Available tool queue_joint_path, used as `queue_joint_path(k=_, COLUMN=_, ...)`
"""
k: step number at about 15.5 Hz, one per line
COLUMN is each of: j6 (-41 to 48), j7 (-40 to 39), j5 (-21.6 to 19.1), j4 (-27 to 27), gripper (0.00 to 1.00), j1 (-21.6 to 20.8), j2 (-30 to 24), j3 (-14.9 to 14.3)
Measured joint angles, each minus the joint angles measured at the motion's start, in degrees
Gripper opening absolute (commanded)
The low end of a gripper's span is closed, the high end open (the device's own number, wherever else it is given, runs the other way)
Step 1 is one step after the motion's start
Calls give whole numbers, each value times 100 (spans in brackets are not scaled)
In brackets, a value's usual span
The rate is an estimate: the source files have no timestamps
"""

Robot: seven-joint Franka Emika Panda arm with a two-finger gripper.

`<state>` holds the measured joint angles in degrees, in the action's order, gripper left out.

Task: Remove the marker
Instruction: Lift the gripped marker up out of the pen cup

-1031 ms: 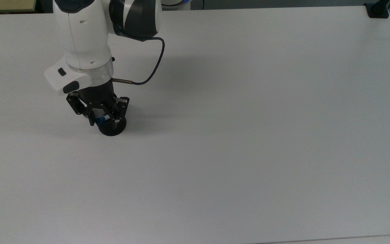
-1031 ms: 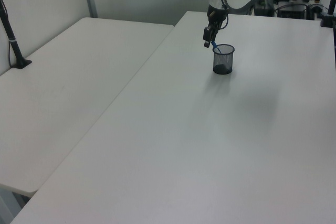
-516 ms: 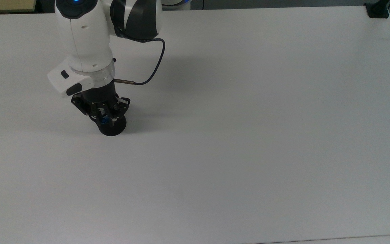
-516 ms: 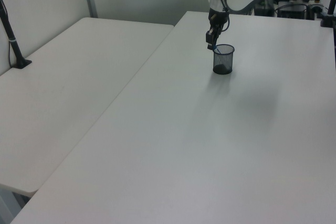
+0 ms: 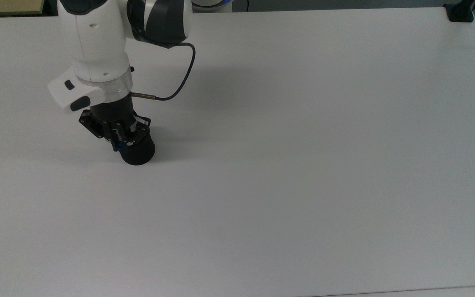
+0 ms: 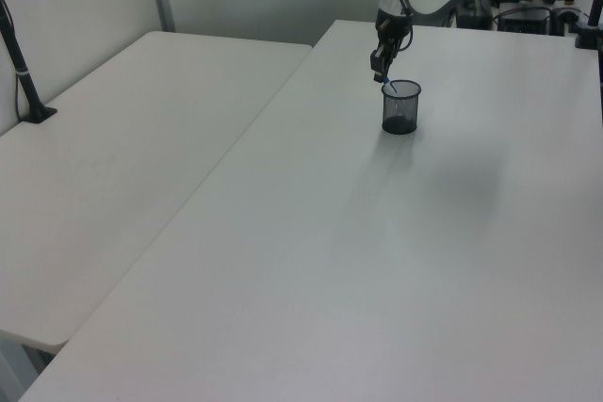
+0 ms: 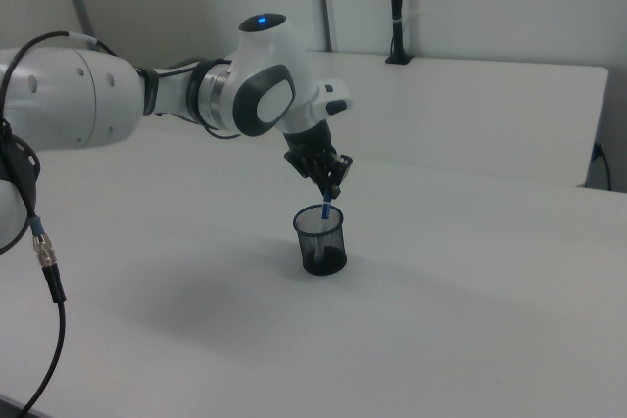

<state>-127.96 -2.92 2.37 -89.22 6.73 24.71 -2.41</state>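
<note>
Gripper (image 7: 331,189) clamped on the blue top end of the marker (image 7: 327,209), right over the black mesh cup (image 7: 320,242).

Its fingers were drawn close together around the marker's upper end, seen best in the right view, where the blue part ran from the fingertips down past the cup's rim, with the lower end inside the cup. In the top view the gripper (image 5: 118,140) sat over the near-left edge of the mesh cup (image 5: 140,152), with a small patch of the blue marker (image 5: 119,144) showing between the fingers. In the left view the gripper (image 6: 380,74) hung just above the rim of the cup (image 6: 400,108), which stood upright on the white table (image 6: 377,261). A dark cable (image 5: 179,82) looped from the wrist on the top view's right.
</note>
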Motion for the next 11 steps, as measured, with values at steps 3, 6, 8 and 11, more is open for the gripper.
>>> queue_joint_path(k=3, j6=0, j7=1, j5=-58, j4=158, gripper=11, j1=103, j2=-148, j3=-1)
queue_joint_path(k=6, j6=0, j7=1, j5=-223, j4=279, gripper=11, j1=150, j2=-388, j3=-1)
queue_joint_path(k=8, j6=22, j7=2, j5=-296, j4=289, gripper=11, j1=138, j2=-560, j3=2)
queue_joint_path(k=11, j6=543, j7=3, j5=-468, j4=299, gripper=11, j1=120, j2=-778, j3=43)
